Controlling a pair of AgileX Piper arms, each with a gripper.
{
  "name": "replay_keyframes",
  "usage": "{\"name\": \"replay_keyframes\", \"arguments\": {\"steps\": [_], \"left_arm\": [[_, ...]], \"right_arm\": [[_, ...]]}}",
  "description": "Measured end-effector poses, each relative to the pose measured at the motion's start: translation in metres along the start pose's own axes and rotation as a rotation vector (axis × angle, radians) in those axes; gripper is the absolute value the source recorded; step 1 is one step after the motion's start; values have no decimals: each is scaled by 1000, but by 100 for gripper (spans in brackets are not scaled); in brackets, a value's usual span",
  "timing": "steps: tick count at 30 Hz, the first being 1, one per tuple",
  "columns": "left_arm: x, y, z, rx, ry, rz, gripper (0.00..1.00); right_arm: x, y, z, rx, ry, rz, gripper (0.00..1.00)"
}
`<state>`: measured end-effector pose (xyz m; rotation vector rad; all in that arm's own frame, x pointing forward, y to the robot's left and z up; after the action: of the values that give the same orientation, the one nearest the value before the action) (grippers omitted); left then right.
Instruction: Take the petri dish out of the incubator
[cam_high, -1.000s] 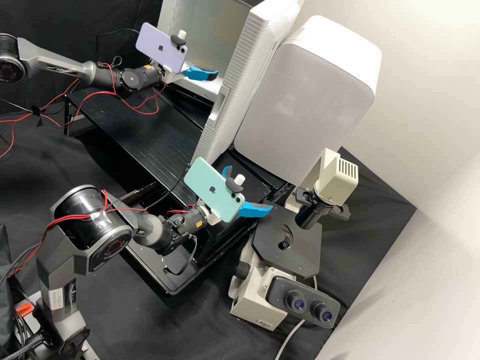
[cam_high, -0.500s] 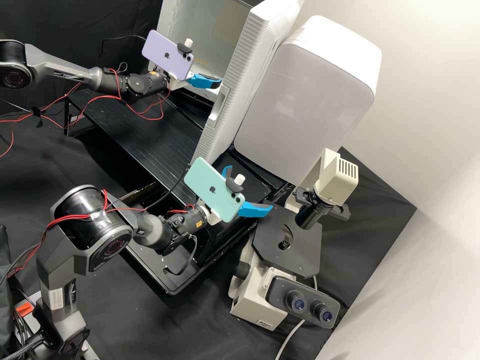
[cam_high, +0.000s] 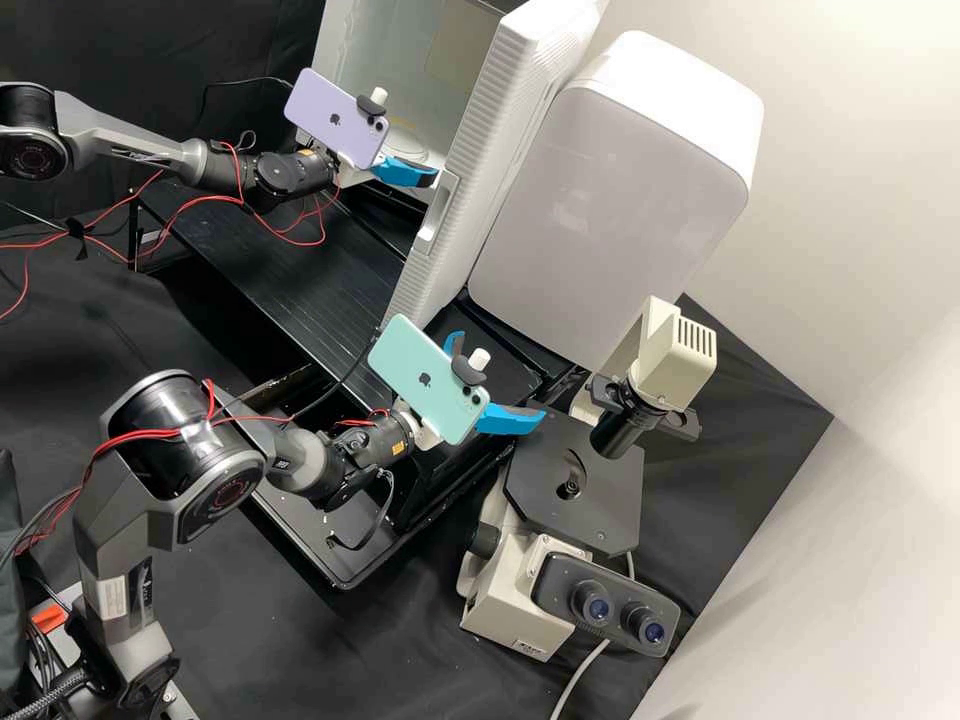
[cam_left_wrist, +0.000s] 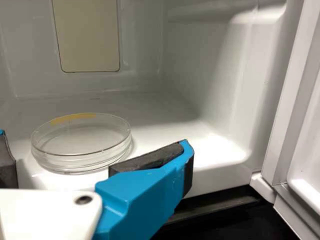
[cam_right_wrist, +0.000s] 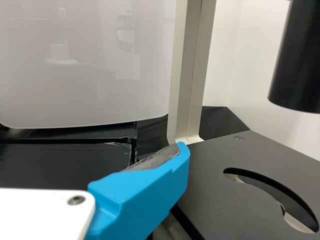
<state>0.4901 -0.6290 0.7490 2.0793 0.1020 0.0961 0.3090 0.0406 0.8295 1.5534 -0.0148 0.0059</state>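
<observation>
In the high view, the left gripper (cam_high: 405, 172) sat at the mouth of the open incubator (cam_high: 500, 120), which stood at the far end of the desk (cam_high: 300, 270). The right gripper (cam_high: 505, 400) hung beside the microscope (cam_high: 570, 520), fingers apparently spread and empty.

In the left wrist view, that arm's fingers were wide apart and held nothing. The petri dish (cam_left_wrist: 80, 140) lay ahead between them, on the chamber floor near its front lip. It was clear, lidded and seemingly empty but for a yellowish strip at its far rim. A high pinch would likely lift only the lid. A hard squeeze could shoot the smooth wall free, and low fingers might strike the lip.

In the right wrist view, a blue finger lay by the microscope's stage. A dish swung out carelessly could clip the incubator's open door.
</observation>
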Motion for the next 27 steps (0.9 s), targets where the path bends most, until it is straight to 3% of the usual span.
{"name": "replay_keyframes", "arguments": {"steps": [6,7,27], "left_arm": [[2,0,-5,-16,17,-9,100],[3,-1,-5,-15,19,-10,0],[5,-3,-9,-14,36,-5,0]], "right_arm": [[0,0,0,0,0,0,100],[0,0,0,0,0,0,100],[0,0,0,0,0,0,100]]}}
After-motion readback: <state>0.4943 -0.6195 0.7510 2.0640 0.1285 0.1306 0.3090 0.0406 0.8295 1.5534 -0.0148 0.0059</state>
